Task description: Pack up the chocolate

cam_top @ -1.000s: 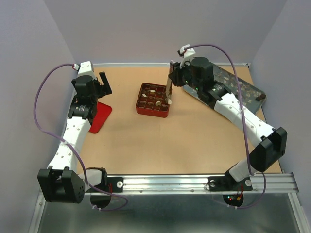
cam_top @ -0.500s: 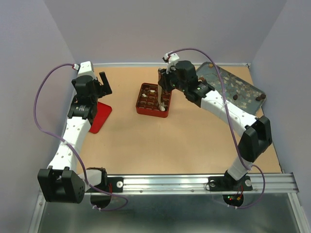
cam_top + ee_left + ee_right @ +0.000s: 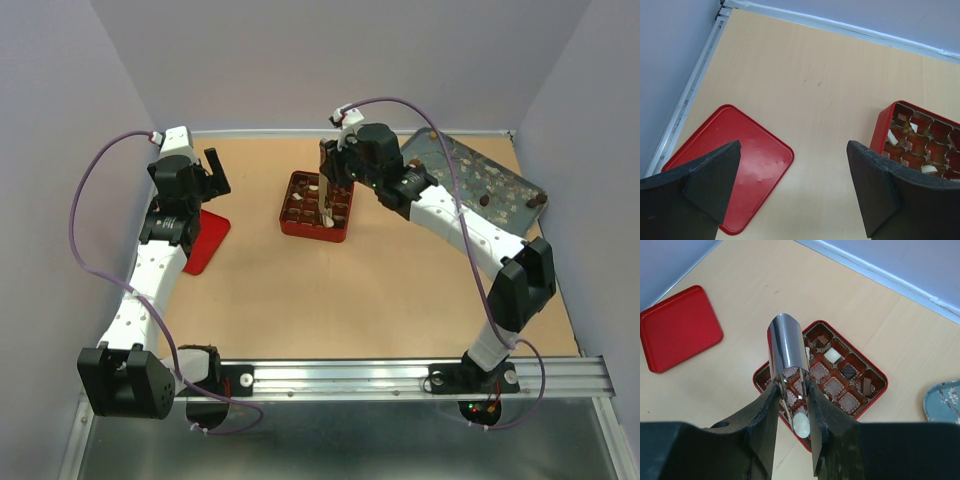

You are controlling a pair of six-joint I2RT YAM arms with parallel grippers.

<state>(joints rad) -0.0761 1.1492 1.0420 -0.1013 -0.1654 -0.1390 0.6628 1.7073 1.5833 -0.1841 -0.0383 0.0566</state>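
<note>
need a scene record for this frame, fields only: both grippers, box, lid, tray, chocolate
left gripper: open, empty, raised near the red lid's edge
right gripper: shut on the metal tongs, above the red box
red box: open, gridded, mid-table; some cells filled, several empty
red lid: lying flat, off to the box's left
tray: patterned, far right corner
chocolate: mixed cream and dark pieces in box cells; a few dark pieces on the tray
tongs' load: cannot tell

Chocolate (image 3: 832, 356) — small cream and dark brown pieces are seated singly in some cells of the red gridded box (image 3: 312, 230); a few dark pieces are scattered on the patterned tray (image 3: 505, 180).
</note>
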